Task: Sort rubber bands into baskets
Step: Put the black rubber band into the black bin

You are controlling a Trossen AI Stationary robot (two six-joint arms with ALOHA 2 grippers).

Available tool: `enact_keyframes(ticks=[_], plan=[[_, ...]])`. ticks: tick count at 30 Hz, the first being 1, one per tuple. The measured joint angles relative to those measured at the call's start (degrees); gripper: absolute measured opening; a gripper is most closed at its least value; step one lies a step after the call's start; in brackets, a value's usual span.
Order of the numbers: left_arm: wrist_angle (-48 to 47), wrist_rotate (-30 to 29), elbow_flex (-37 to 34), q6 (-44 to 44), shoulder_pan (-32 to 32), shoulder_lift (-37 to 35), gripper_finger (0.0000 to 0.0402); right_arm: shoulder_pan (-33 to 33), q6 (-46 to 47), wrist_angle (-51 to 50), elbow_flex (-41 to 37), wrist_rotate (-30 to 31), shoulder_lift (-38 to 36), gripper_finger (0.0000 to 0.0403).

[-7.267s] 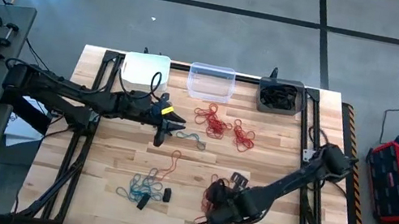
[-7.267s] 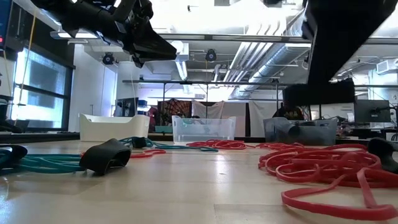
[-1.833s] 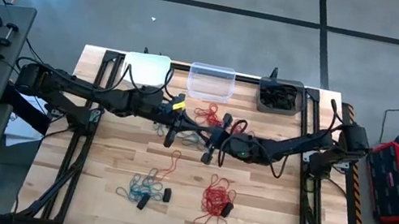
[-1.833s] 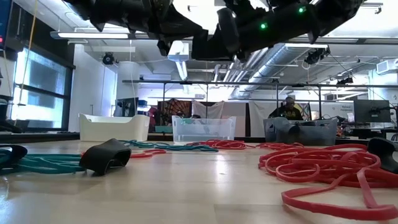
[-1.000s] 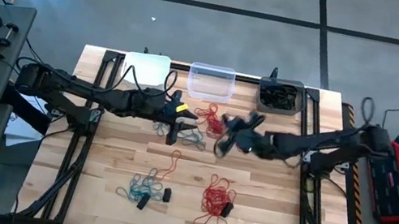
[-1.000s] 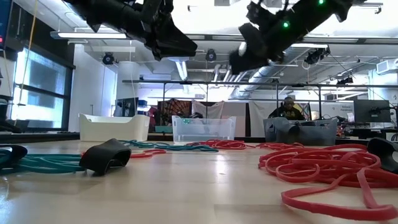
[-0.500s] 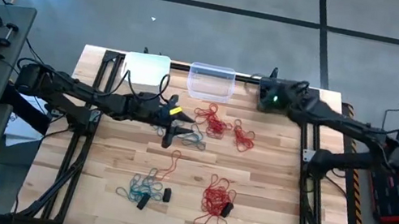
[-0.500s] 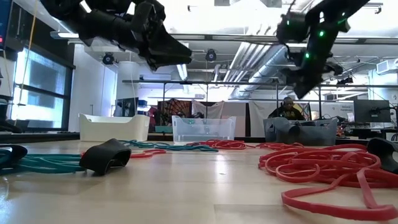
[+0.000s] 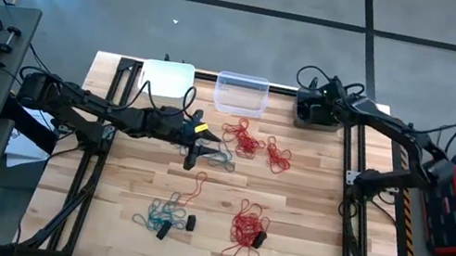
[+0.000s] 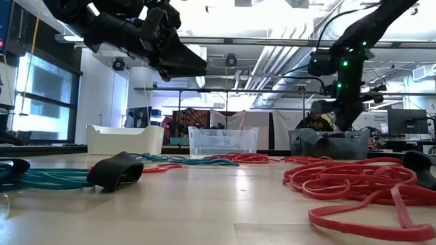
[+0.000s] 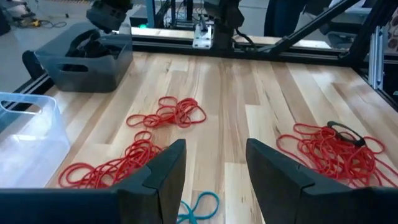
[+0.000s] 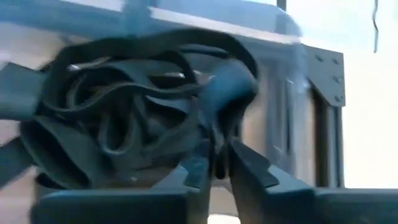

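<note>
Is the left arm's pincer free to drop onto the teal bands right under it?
Probably yes: the left pincer hovers part open, high above the teal rubber bands, with nothing between; the right pincer is off over the dark grey basket.

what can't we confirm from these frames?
- Contents of the white rectangular plastic basket: high view, the left arm's cable crosses it; low view shows only its wall.
- Whether the right claw has let go of its black rubber band: right wrist view is blurred; high view has the arm over the dark grey plastic basket.
- Black bands in the front red pile: too small to count.
</note>
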Motion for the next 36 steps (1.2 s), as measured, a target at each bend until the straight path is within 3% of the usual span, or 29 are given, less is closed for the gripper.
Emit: enact_keyframes(ticks=[8, 13, 20, 27, 36], plan=[[-2.7, 2.0, 0.0, 0.5, -0.7, 0.0, 0.0161, -0.2, -1.2, 1.8, 0.0, 1.1, 1.1, 0.0133], [-2.8, 4.7, 0.0, 2.2, -2.4, 0.0, 0.0161, -0.1, -3.2, 1.0, 0.0, 0.9, 1.1, 0.0158], [-6.3, 7.8, 0.0, 8.8, -6.3, 0.0, 0.0161, 2.4, -8.8, 1.7, 0.5, -18.0, -3.5, 0.0125], [-13.7, 11.1, 0.0, 11.1, -11.6, 0.0, 0.0161, 14.3, -10.2, 2.7, -0.6, -20.5, -9.0, 0.0102], [-14.9, 9.4, 0.1, 15.2, -21.0, 1.9, 0.0161, 32.8, -5.5, 12.4, -2.6, -14.2, -9.5, 0.0104]])
